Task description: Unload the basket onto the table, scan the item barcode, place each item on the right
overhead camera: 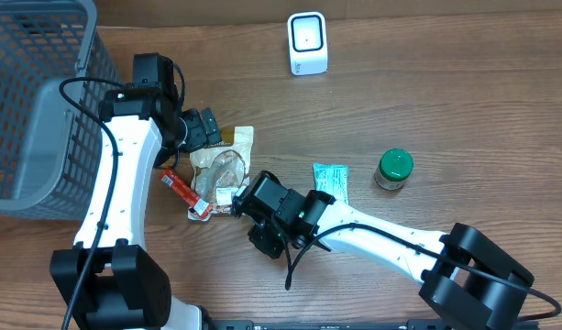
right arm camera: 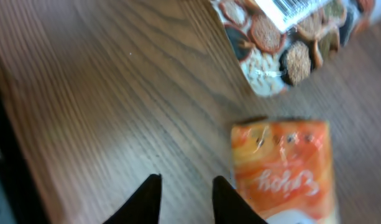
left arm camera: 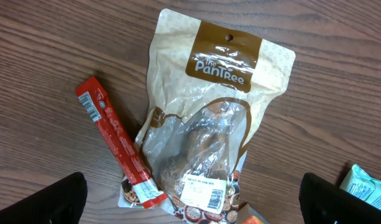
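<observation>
A tan "PanTree" snack pouch lies flat on the wood table, its white barcode label at the near end. A red stick packet lies slanted against its left side. My left gripper hovers over the pouch, open wide, both fingers apart from it. The right gripper is low over bare wood, its jaws narrow with nothing between them. An orange packet sits just to its right, below the pouch's corner. The white scanner stands at the table's far edge.
A grey mesh basket fills the left side. A green-lidded jar and a teal packet lie right of the pile. The right arm stretches across the near table.
</observation>
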Tool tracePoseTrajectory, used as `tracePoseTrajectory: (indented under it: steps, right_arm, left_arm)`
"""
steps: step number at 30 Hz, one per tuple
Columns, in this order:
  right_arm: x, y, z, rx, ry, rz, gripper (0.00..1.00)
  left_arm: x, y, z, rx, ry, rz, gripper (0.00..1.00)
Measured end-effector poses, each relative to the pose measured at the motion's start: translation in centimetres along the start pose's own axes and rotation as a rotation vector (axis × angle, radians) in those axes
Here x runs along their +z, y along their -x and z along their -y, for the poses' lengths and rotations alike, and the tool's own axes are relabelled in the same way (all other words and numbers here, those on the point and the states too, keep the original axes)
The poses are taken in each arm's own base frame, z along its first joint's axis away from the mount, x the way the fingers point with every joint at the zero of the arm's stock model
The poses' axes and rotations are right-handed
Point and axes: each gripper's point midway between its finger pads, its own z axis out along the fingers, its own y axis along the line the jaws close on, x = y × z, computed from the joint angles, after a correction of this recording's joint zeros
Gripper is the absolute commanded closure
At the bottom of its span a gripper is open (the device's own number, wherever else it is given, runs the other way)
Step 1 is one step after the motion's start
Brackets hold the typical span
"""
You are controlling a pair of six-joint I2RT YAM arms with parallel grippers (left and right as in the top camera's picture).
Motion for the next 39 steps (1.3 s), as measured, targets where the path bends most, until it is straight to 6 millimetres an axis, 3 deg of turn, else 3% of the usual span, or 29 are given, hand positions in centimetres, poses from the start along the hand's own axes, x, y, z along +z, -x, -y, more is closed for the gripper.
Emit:
tracePoseTrajectory:
  steps: [5,15,23,39]
  right_arm:
    - [0.0,0.4,-0.2,0.157,0.013,0.015,0.96]
    - [0.2,1.3,0.2,0.508,0.011,0.068,0.96]
    - [1.6,-2.1,1.2,0.772,-0.033,0.007,0.96]
    - [2.7,-2.6,2.9,0.952,-0.11,0.034,0.96]
  left_arm:
    - [0.0,0.0,0.0,0.0,0.0,0.0,0.0]
    - [0.0,0.0,0.0,0.0,0.0,0.0,0.0]
    - [0.0,0.0,0.0,0.0,0.0,0.0,0.0]
    - [0.0,0.0,0.0,0.0,0.0,0.0,0.0]
